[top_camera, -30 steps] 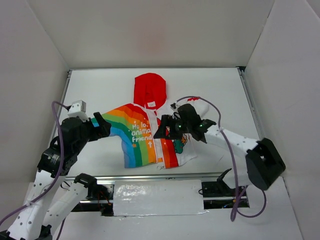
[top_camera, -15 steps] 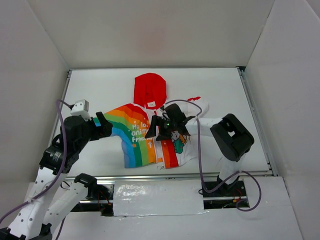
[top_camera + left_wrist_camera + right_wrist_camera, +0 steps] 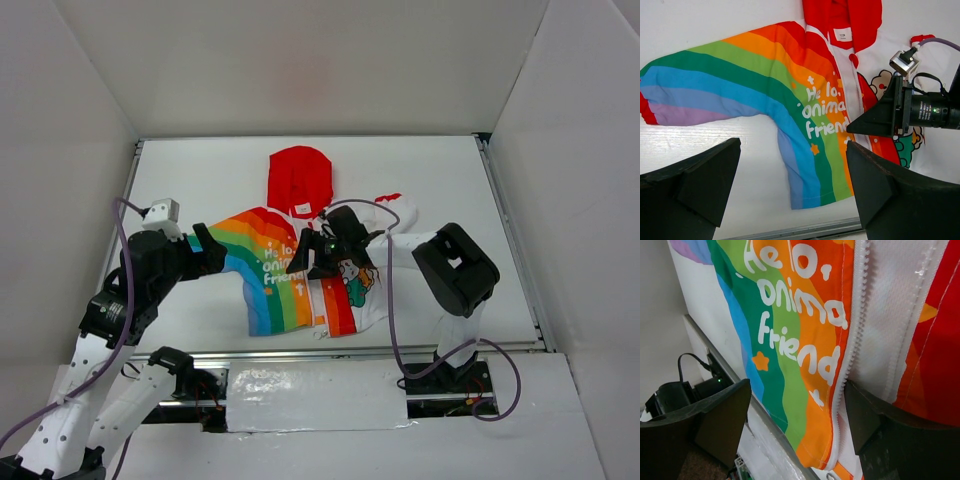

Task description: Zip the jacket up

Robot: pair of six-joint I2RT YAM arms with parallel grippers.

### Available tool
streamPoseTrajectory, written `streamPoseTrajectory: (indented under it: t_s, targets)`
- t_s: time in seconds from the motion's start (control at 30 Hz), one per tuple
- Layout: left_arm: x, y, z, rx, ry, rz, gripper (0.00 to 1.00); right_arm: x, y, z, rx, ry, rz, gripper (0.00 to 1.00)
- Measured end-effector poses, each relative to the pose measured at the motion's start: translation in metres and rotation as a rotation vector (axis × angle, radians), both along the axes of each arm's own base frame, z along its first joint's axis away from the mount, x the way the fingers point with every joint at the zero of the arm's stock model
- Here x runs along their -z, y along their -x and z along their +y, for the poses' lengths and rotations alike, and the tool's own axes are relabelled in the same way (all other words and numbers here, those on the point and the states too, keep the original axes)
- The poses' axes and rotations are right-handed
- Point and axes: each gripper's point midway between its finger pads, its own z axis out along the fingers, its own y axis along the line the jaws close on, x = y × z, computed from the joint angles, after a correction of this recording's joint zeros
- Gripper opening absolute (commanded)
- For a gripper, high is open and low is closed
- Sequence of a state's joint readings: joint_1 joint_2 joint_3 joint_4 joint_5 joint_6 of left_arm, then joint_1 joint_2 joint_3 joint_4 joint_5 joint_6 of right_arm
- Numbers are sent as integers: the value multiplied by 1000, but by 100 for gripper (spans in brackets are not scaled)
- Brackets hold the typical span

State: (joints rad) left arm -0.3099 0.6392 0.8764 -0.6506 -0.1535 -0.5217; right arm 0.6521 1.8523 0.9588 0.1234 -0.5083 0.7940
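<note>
The jacket [image 3: 275, 275] lies flat on the white table, red hood [image 3: 300, 178] at the far end, rainbow half on the left, white cartoon half [image 3: 362, 288] on the right. My right gripper [image 3: 305, 262] is open low over the jacket's front. In the right wrist view its open jaws [image 3: 797, 425] straddle the orange stripe and lettering, and one finger [image 3: 890, 435] sits against the white zipper [image 3: 856, 330], which is unzipped. My left gripper [image 3: 205, 250] is open beside the rainbow sleeve, holding nothing. In the left wrist view [image 3: 792, 190] it hovers over the sleeve and hem [image 3: 810, 190].
A metal rail [image 3: 400, 352] runs along the table's near edge just below the jacket's hem, with a foil-covered patch [image 3: 315, 395] in front of it. White walls close in the table [image 3: 200, 180] on three sides.
My right arm has folded in, its elbow swinging from the far right toward the middle, and its gripper has slid a little left over the jacket's front. The left arm has barely moved.
</note>
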Motion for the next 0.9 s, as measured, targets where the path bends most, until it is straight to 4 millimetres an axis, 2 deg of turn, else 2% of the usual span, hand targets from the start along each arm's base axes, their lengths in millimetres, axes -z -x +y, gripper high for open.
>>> streamPoseTrajectory:
  t_s: [0.23,0.4,0.5,0.67,0.9]
  targets:
    - [3,0,0,1,-1,6,99,1,12,3,-19,-29,29,74]
    - [4,0,0,1,-1,8,99,2,18,4,-25,-44,48,61]
    - [5,1,0,1,-2,9,99,1,19,5,-24,-57,51,58]
    - [5,1,0,2,-1,10,99,6,33,3,-36,-57,70,58]
    - [5,1,-1,8,1,12,99,1,49,-1,-53,-63,64,59]
